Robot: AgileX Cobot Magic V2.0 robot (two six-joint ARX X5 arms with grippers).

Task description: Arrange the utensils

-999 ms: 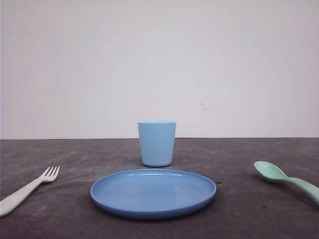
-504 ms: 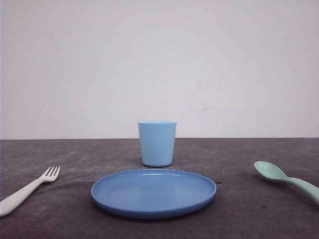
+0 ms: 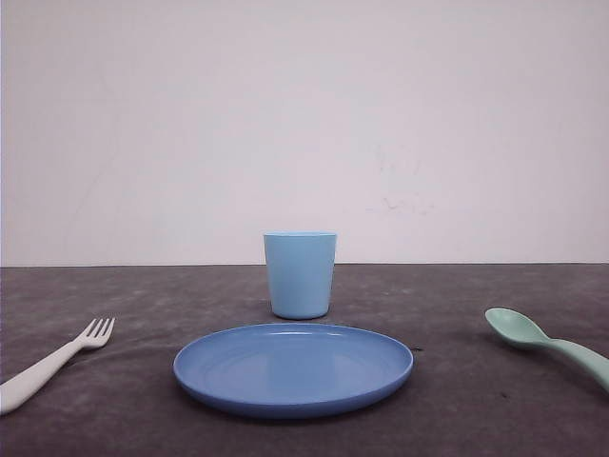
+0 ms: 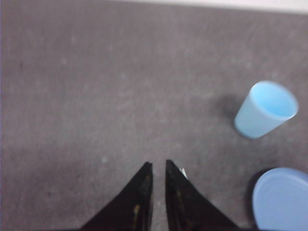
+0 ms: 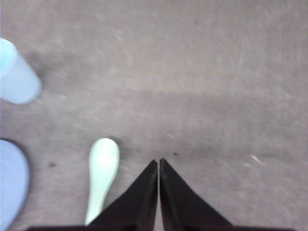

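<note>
The mint-green spoon [image 5: 102,180] lies flat on the grey table [image 3: 457,400] just to the plate side of the right gripper [image 5: 159,163], whose jaws are pinched together on nothing. The white fork [image 3: 52,364] lies to the left of the blue plate [image 3: 293,367], near the left gripper [image 4: 158,166], which is nearly shut and empty, a white sliver showing by one finger. To pick well, each gripper likely should open first, centre over its utensil's handle, and descend squarely, avoiding the blue cup [image 3: 300,274].
</note>
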